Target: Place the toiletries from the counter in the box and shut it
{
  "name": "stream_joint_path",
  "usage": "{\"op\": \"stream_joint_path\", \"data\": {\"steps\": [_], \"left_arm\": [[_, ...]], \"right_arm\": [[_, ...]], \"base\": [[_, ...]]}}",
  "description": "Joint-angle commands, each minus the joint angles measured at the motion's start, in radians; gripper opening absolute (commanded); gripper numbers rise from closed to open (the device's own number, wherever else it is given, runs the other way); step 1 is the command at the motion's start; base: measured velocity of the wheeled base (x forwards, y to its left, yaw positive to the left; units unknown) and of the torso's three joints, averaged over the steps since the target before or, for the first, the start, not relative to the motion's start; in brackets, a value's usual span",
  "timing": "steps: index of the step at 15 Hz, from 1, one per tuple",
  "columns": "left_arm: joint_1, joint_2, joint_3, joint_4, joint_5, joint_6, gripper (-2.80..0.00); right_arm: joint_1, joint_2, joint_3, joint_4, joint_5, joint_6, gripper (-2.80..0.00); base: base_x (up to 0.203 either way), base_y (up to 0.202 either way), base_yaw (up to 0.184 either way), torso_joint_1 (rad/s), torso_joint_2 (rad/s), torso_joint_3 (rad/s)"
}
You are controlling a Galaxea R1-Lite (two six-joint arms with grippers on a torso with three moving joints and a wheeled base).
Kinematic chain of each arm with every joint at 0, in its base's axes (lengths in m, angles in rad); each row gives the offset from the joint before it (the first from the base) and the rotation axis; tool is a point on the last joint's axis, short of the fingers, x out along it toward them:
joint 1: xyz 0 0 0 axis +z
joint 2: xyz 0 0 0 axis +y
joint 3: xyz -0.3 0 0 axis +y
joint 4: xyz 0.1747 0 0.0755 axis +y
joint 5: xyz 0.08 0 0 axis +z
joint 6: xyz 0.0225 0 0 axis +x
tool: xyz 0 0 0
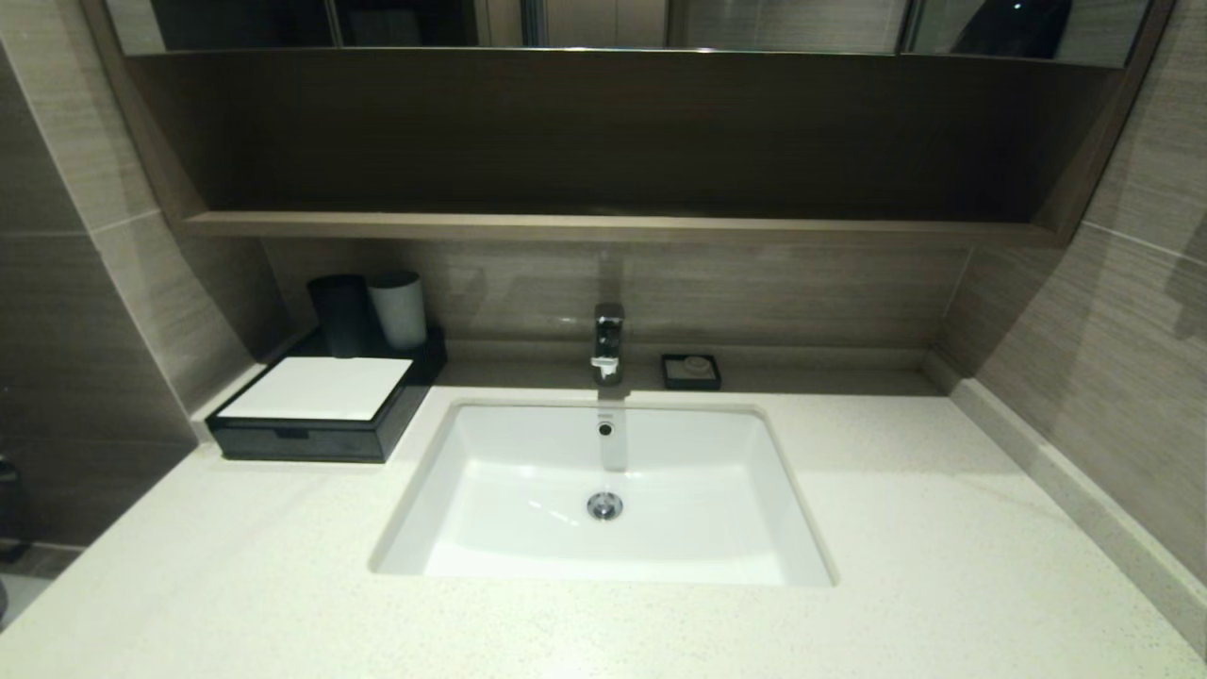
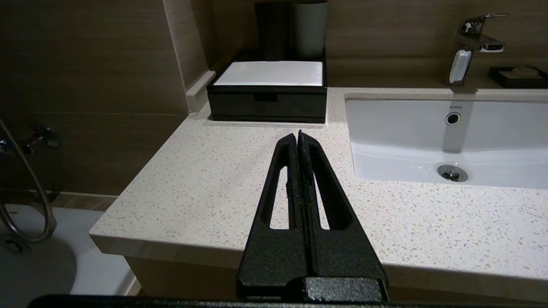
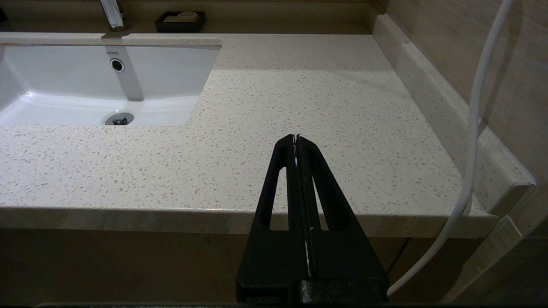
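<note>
The box point(image 1: 316, 407) is a low black case with a white top panel, standing at the back left of the counter point(image 1: 236, 585) with its drawer pushed in; it also faces the left wrist camera point(image 2: 269, 92). The toiletries are out of view. My left gripper point(image 2: 297, 136) is shut with nothing in it, held over the counter's front edge, well short of the box. Over the front edge to the right of the sink, my right gripper point(image 3: 296, 137) is shut and empty. Neither arm shows in the head view.
A white sink point(image 1: 603, 490) with a chrome tap point(image 1: 607, 341) fills the counter's middle. A black cup point(image 1: 339, 314) and a white cup point(image 1: 398, 308) stand on the back of the box. A black soap dish point(image 1: 690, 371) sits by the back wall. A white cable point(image 3: 475, 128) hangs at the right.
</note>
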Motion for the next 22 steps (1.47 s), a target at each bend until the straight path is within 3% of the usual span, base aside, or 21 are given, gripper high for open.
{"op": "stream_joint_path", "data": {"steps": [1, 8, 12, 18, 22], "left_arm": [[0.000, -0.020, 0.038, -0.015, -0.001, 0.001, -2.80], [0.000, -0.078, 0.069, -0.011, -0.045, -0.003, -2.80], [0.000, -0.079, 0.069, 0.129, -0.076, -0.001, -2.80], [0.000, -0.082, 0.068, 0.128, -0.076, -0.010, -2.80], [0.000, -0.082, 0.068, 0.125, -0.071, -0.051, -2.80]], "right_arm": [[0.000, -0.001, 0.002, 0.000, 0.000, 0.000, -2.80], [0.000, 0.000, 0.002, 0.000, 0.000, 0.000, -2.80], [0.000, 0.000, 0.002, 0.000, 0.000, 0.000, -2.80], [0.000, 0.000, 0.002, 0.000, 0.000, 0.000, -2.80], [0.000, 0.000, 0.002, 0.000, 0.000, 0.000, -2.80]], "base": [[0.000, 0.000, 0.000, 0.000, 0.00, 0.000], [0.000, 0.000, 0.000, 0.000, 0.00, 0.000], [0.000, 0.000, 0.000, 0.000, 0.00, 0.000], [0.000, 0.000, 0.000, 0.000, 0.00, 0.000], [0.000, 0.000, 0.000, 0.000, 0.00, 0.000]]}}
